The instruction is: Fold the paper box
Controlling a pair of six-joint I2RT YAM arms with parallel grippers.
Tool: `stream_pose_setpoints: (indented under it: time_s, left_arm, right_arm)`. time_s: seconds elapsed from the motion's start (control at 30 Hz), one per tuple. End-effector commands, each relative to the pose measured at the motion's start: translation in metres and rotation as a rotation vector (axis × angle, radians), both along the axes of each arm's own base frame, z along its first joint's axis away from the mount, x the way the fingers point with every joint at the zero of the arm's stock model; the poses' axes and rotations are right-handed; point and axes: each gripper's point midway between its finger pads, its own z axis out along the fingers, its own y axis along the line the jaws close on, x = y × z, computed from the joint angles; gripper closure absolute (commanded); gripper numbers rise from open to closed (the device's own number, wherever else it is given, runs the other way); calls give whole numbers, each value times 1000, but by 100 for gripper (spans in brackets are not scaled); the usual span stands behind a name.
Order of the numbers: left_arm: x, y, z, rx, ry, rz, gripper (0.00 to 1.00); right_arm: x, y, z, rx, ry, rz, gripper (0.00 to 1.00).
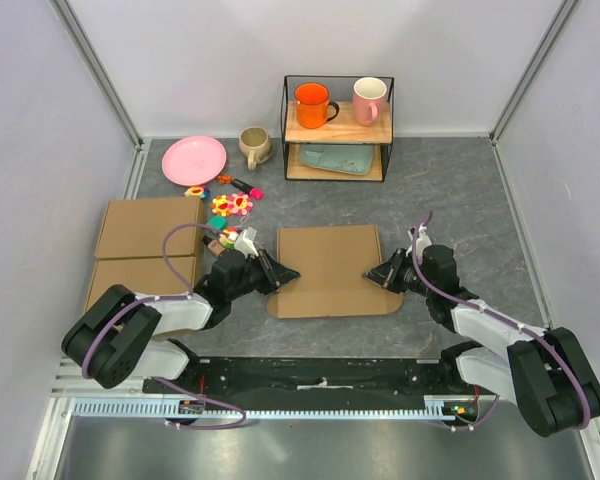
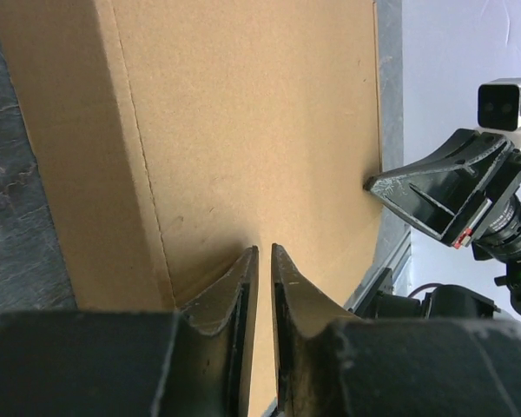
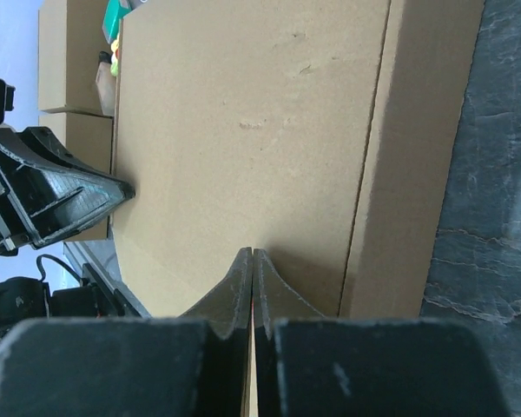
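We see the paper box [image 1: 330, 268], plain brown cardboard, lying flat in front of the wire shelf [image 1: 338, 133], its round-cornered flap spread on the far side from it.

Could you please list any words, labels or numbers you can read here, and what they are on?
None legible. The paper box is plain brown in every view; the two boxes and mugs show no print. The small toys are too small to tell.

The left arm [image 1: 170, 310] and right arm [image 1: 480, 320] stretch low and angle inward. The left gripper [image 1: 280, 272] meets the paper box [image 1: 330, 255] at its left edge, fingers a slit apart. The right gripper [image 1: 372, 273] meets its right edge, fingers pressed together.
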Motion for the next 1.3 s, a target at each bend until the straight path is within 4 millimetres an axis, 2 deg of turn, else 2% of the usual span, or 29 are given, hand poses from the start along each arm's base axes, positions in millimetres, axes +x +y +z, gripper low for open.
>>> stream_pose_setpoints:
  time_s: [0.0,0.1,0.17,0.2,0.23,0.27,0.33,0.37,0.4,0.43,0.47,0.5,0.53,0.57,0.63,0.67,0.7,0.73,0.77,0.8,0.97,1.2,1.27]
  left_arm:
    - [-30,14,-53,93,167,-15,81]
    - [-27,13,-45,68,132,-8,81]
    - [-17,7,-19,27,64,-1,81]
    - [-16,8,-16,41,65,-1,81]
    - [-12,6,-6,41,41,-4,81]
    - [-1,2,21,18,-25,4,80]
    - [5,6,36,46,-61,26,77]
    - [11,5,63,27,-130,34,76]
    - [12,7,68,43,-137,40,73]
    - [14,9,76,53,-159,46,72]
    - [18,8,101,53,-230,40,70]
    - [16,13,97,97,-206,37,70]
    - [20,16,110,113,-237,54,70]
    - [21,21,109,137,-228,70,69]
    - [20,36,90,203,-177,128,69]
    - [19,40,82,214,-151,147,70]
    - [18,56,58,259,-84,216,70]
    - [16,62,48,269,-55,240,72]
    - [15,68,41,271,-38,264,73]
    - [11,77,23,288,8,307,73]
    - [5,88,-12,326,88,333,78]
    - [10,70,-14,275,60,262,79]
    - [11,67,-12,249,45,258,79]
  right_arm:
    - [-26,-18,-50,-125,117,-8,100]
    - [-24,-15,-35,-92,70,-8,100]
    - [-17,-12,-17,-75,27,-8,96]
    - [-16,-11,-6,-69,4,-6,94]
    - [-12,-12,2,-70,-16,-13,91]
    - [-3,-12,19,-70,-58,-25,90]
    - [6,-12,47,-65,-114,-44,86]
    - [10,-15,54,-80,-135,-58,85]
    - [10,-16,60,-89,-143,-58,84]
    - [17,-17,77,-97,-181,-64,79]
    - [23,-24,80,-143,-200,-96,75]
    - [21,-29,74,-180,-166,-106,73]
    - [26,-36,82,-206,-179,-142,73]
    - [28,-48,73,-257,-148,-200,73]
    - [29,-61,62,-295,-113,-259,84]
    - [27,-71,46,-322,-60,-310,93]
    - [26,-74,39,-331,-39,-323,96]
    - [24,-75,31,-335,-13,-332,99]
    - [22,-80,22,-351,7,-351,100]
    - [20,-81,15,-354,25,-352,100]
    - [14,-73,-8,-332,49,-307,100]
    - [4,-65,-25,-297,70,-265,100]
    - [7,-63,-23,-275,44,-263,100]
